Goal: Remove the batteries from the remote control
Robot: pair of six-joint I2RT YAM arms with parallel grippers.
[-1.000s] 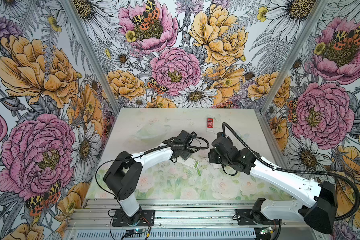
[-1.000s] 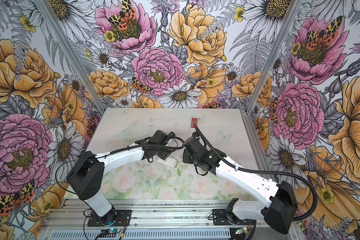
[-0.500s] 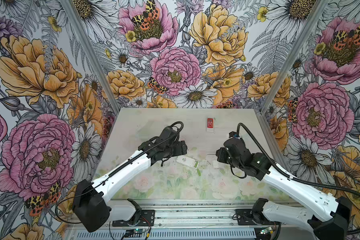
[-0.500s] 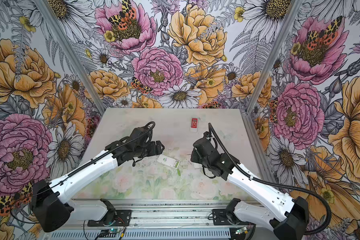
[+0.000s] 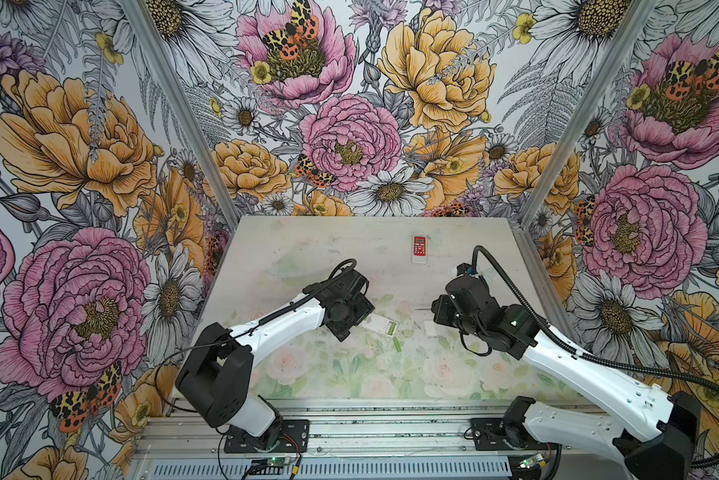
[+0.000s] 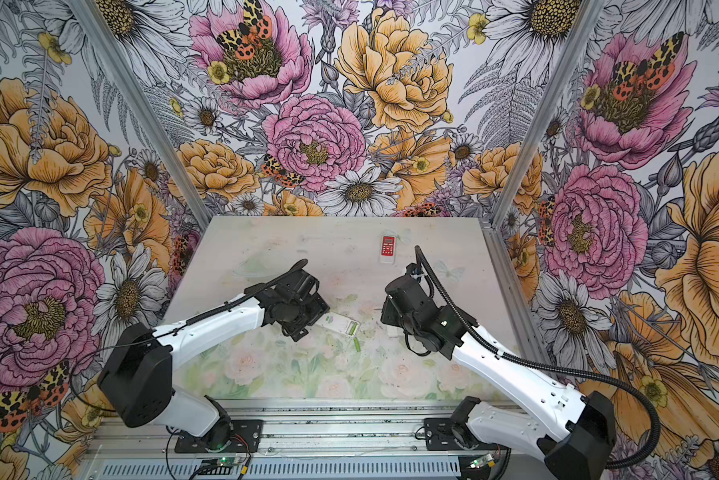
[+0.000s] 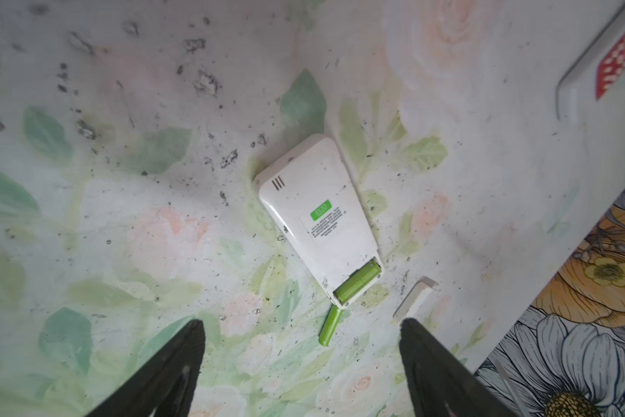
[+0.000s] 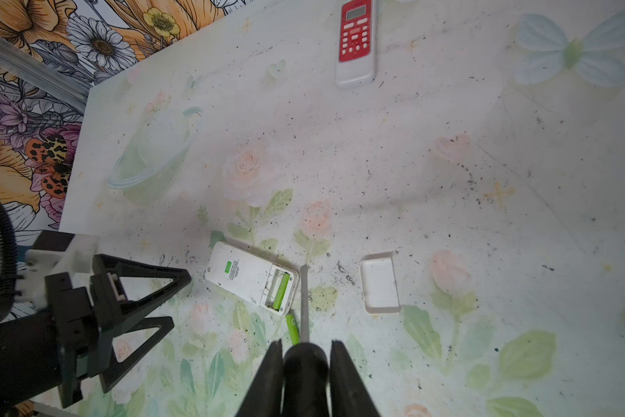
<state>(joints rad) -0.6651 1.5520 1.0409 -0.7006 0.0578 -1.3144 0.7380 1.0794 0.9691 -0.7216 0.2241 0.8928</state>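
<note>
The white remote control (image 7: pixel 318 213) lies face down mid-table, its battery bay uncovered; it also shows in both top views (image 5: pixel 377 323) (image 6: pixel 337 323). One light green battery (image 7: pixel 358 282) (image 8: pixel 281 290) sits in the bay. A second green battery (image 7: pixel 330 326) (image 8: pixel 293 328) (image 5: pixel 397 345) lies loose on the table by the remote's end. My left gripper (image 7: pixel 300 324) hovers open and empty just left of the remote. My right gripper (image 8: pixel 306 344) is shut on a black-handled screwdriver (image 8: pixel 304 299), whose shaft tip rests near the bay's corner.
The detached white battery cover (image 8: pixel 379 281) (image 5: pixel 430 329) lies right of the remote. A red-faced remote (image 5: pixel 419 248) (image 8: pixel 355 39) sits near the back. What looks like a clear bowl (image 8: pixel 152 151) at the back left is only printed on the table. Flowered walls close three sides.
Both grippers have drawn back from close over the white remote, the left one leftward and the right one rightward. The remote and the loose battery have stayed put.
</note>
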